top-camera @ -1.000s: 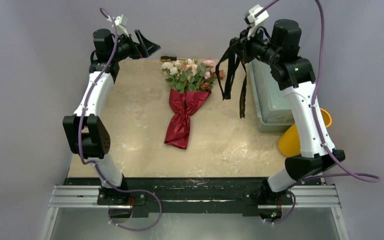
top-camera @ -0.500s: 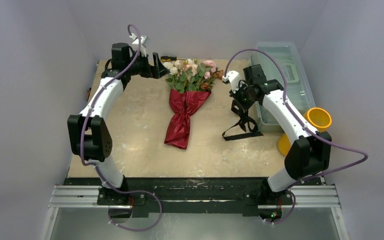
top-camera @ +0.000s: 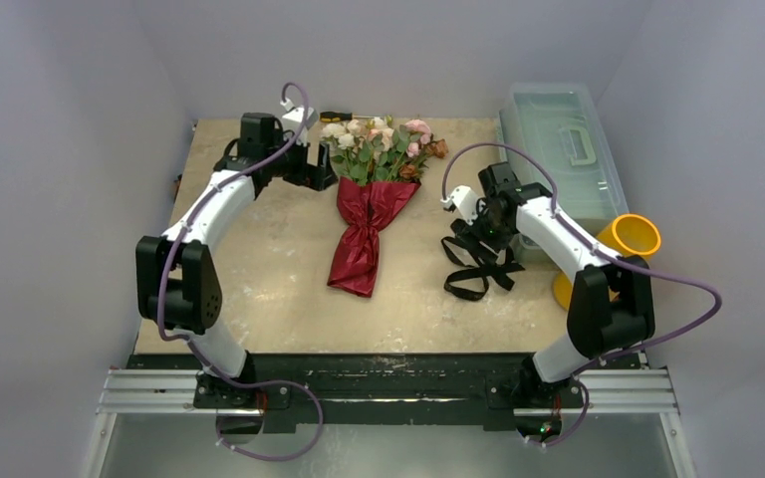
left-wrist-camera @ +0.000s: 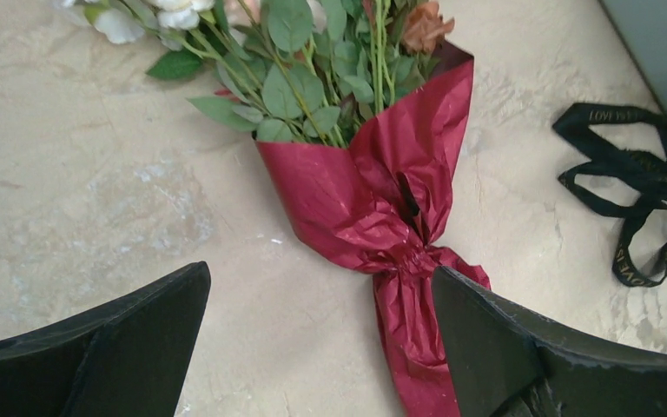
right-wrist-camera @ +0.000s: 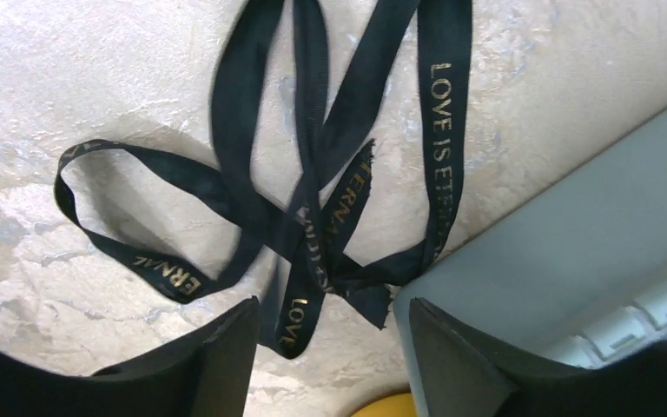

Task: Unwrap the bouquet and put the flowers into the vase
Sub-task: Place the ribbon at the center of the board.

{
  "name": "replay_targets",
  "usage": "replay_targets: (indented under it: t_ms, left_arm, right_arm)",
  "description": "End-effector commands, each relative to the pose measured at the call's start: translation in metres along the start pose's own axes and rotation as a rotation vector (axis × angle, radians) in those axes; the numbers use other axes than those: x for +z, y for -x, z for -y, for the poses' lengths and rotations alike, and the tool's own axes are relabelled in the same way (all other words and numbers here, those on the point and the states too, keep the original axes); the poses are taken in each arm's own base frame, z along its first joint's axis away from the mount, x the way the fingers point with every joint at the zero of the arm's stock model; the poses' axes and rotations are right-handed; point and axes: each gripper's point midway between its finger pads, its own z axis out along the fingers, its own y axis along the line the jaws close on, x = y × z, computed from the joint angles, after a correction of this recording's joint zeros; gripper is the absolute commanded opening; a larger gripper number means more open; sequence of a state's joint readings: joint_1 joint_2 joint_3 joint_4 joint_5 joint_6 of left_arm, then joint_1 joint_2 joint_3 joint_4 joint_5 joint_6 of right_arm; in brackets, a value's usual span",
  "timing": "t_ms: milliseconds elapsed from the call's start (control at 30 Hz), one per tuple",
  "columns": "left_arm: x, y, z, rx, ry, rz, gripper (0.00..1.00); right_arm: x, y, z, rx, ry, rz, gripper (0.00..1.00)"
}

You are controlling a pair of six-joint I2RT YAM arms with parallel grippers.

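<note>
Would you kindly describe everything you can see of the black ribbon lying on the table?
The black ribbon is a flat, matte, fabric-looking band with gold lettering that reads LOVE IS ETERNAL. It lies in slack, crossing loops on the mottled beige table, to the right of the bouquet. One cut end lies by the corner of the clear box. The right claw hovers open over it, seemingly not gripping.

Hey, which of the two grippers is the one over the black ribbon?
The right gripper: it hangs open above the loose ribbon beside the clear box, while the left gripper faces the wrapped bouquet.
</note>
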State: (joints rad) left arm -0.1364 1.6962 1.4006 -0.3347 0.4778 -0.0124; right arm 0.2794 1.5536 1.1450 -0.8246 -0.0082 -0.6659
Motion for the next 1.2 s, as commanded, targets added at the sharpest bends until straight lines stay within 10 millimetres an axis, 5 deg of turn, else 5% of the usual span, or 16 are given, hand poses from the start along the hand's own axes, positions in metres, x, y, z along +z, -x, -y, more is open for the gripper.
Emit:
replay_targets:
  t_ms: [0, 300, 433, 667, 1000, 1167]
  left_arm:
    - [0.0, -0.011, 0.012, 0.094, 0.035, -0.018, 1.0]
    - [0.031, -0.054, 0.072, 0.067, -0.11, -0.06, 1.0]
    - [0.042, -0.066, 0.083, 0.077, -0.107, -0.066, 0.77]
    - [0.053, -0.063, 0.084, 0.006, -0.097, -0.053, 0.3]
    - [0.082, -0.046, 0.075, -0.014, -0.072, -0.034, 0.23]
    - [0.096, -0.04, 0.073, -0.039, -0.07, -0.033, 0.26]
  right_arm:
    - [-0.021, 0.032, 0.013, 0.018, -0.017, 0.088, 0.7]
    - [-0.057, 0.131, -0.004, 0.131, 0.186, 0.442, 0.72]
    - [-0.065, 0.167, -0.003, 0.167, 0.23, 0.559, 0.71]
    - [-0.043, 0.213, -0.02, 0.271, 0.372, 0.615, 0.67]
    - [-0.008, 0.273, -0.02, 0.338, 0.41, 0.672, 0.62]
    - [0.012, 0.285, -0.006, 0.348, 0.366, 0.671, 0.48]
